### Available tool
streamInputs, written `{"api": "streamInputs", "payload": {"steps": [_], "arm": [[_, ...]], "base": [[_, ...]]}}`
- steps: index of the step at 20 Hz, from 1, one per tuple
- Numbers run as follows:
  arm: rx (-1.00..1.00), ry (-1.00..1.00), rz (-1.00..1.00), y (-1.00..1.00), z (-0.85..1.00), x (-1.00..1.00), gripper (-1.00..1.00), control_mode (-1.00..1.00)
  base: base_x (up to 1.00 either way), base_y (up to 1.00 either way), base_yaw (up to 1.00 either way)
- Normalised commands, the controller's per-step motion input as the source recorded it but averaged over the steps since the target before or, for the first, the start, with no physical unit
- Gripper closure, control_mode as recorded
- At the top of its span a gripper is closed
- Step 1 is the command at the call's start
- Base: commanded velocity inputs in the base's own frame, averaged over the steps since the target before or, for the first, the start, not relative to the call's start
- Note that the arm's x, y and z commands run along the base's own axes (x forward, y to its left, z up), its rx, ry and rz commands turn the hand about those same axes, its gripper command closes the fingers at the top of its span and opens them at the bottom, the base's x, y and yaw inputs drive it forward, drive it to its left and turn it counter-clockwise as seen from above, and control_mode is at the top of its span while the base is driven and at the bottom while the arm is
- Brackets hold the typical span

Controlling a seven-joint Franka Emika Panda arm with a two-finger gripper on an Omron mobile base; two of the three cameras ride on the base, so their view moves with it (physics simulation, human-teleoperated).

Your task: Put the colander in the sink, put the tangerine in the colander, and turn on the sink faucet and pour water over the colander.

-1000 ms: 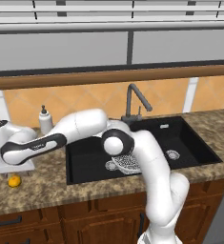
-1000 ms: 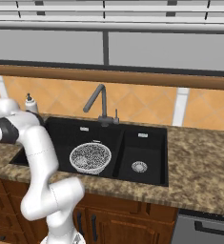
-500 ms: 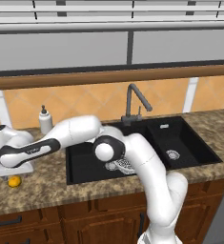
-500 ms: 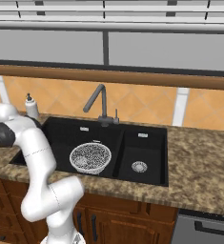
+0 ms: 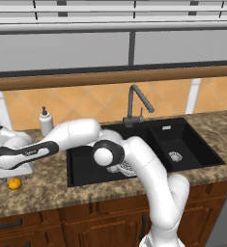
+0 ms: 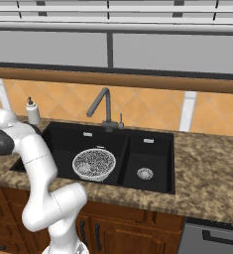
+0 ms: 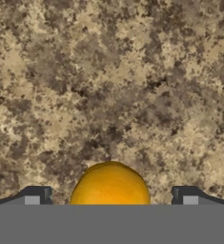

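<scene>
Gripper (image 7: 111,200) spread wide over tangerine (image 7: 110,185) on speckled brown counter (image 7: 108,86), bottom centre of hand view.
Fingertips (image 7: 37,195) parted either side of fruit, not touching. Tangerine (image 5: 14,183) at lower left of left base view; colander (image 6: 93,163) in wide basin of sink (image 6: 152,146), below sink faucet (image 6: 102,106).

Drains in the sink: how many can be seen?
2. A silver drain sits in the smaller basin of the sink. The colander covers only part of the wide basin's floor, and another shows beside it.
</scene>
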Motion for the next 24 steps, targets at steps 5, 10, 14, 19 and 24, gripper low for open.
{"api": "streamInputs", "payload": {"steps": [5, 10, 14, 19, 24], "arm": [[-0.02, 0.0, -0.02, 0.03, -0.08, -0.01, -1.0, -1.0], [0.0, 0.0, -0.02, 0.0, -0.01, -0.09, -1.0, -1.0], [0.0, 0.0, 0.0, 0.0, 0.0, -0.19, -1.0, -1.0], [0.0, 0.0, 0.0, 0.0, -0.03, -0.07, -1.0, -1.0], [0.0, 0.0, 0.0, -0.03, -0.1, 0.0, -1.0, -1.0]], "base": [[0.0, 0.0, 0.0], [0.0, 0.0, 0.0], [0.0, 0.0, 0.0], [0.0, 0.0, 0.0], [0.0, 0.0, 0.0]]}}
